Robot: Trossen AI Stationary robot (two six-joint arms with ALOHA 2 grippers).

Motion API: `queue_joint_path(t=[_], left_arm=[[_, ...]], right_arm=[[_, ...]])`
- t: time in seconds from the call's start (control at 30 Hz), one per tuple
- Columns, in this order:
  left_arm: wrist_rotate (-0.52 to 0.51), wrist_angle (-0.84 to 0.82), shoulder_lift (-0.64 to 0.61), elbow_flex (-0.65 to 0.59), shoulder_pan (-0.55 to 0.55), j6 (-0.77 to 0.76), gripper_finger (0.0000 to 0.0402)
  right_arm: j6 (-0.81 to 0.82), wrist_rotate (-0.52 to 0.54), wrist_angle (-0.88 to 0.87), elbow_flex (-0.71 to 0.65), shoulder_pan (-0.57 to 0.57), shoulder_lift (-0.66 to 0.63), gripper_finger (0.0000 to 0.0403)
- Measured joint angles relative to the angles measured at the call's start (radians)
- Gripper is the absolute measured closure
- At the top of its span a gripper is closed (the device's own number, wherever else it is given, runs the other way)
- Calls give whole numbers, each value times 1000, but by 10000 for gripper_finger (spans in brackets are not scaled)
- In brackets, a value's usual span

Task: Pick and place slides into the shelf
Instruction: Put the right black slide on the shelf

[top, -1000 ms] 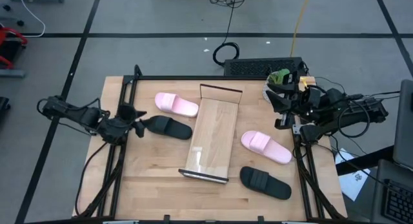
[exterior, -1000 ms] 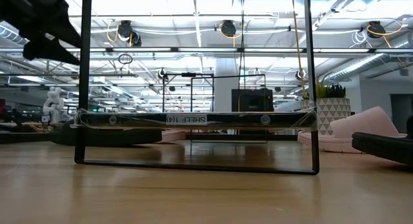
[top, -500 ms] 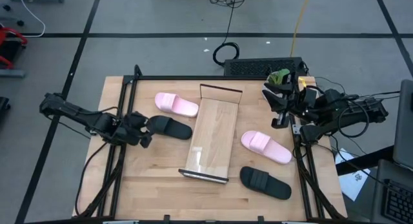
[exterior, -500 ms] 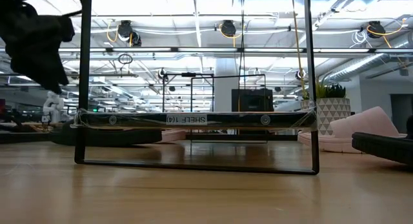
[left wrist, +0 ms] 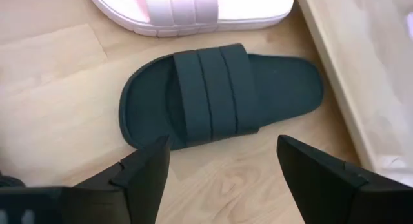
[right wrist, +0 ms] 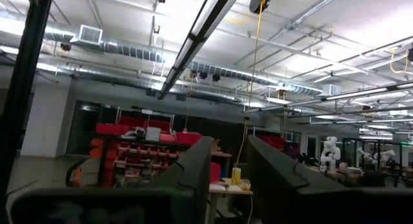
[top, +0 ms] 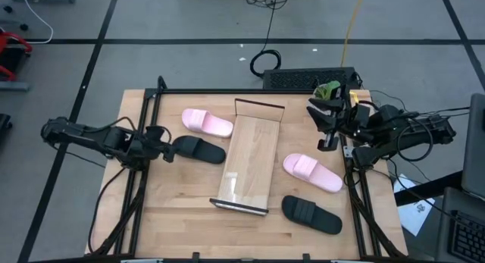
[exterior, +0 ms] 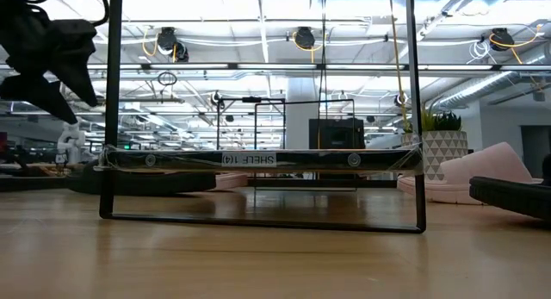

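The slides are what we are after, and the nearest one, a black slide (left wrist: 219, 95), lies just ahead of our left gripper (left wrist: 222, 162). Its two dark fingers (left wrist: 145, 169) stand wide apart and empty, hovering over bare table with the sandal's long side edge lying just beyond the tips. From the wrist view the slide's long axis runs across the gap between the fingers, not along it, so we judge that a short advance would bring one finger to each end of the strap region only if the wrist first turns; as it stands, the span faces the sandal's length.

In the high view the left gripper (top: 157, 142) sits near the table's left edge, with the black slide (top: 198, 149) just beside it toward the middle and a pink slide (top: 206, 122) a little farther toward the far edge. The shelf (top: 250, 157) lies lengthwise down the table's middle, just past those two slides and bare of any sandal.

The right gripper (top: 324, 123) waits raised near the far right corner, fingers narrowly parted, well apart from the second pink slide (top: 312, 172) and second black slide (top: 311, 214) lying toward the near right corner. The left arm is plainly the nearer one for this pick.
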Motion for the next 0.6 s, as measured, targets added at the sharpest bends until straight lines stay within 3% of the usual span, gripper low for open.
queue_joint_path(t=[0.13, 0.3, 0.43, 0.53, 0.6], left_arm=[[25, 62, -10, 0, 25, 24, 119], [26, 54, -10, 0, 28, 52, 119], [27, 13, -9, 0, 28, 41, 119], [31, -4, -10, 0, 28, 29, 119], [31, -4, -10, 0, 28, 28, 119]], right_arm=[[63, -4, -81, 0, 0, -4, 312], [248, -38, -382, 0, 16, -48, 312], [508, -187, -554, 0, 37, -125, 312], [651, -317, -585, 0, 65, -167, 312], [722, -349, -587, 0, 99, -174, 312]])
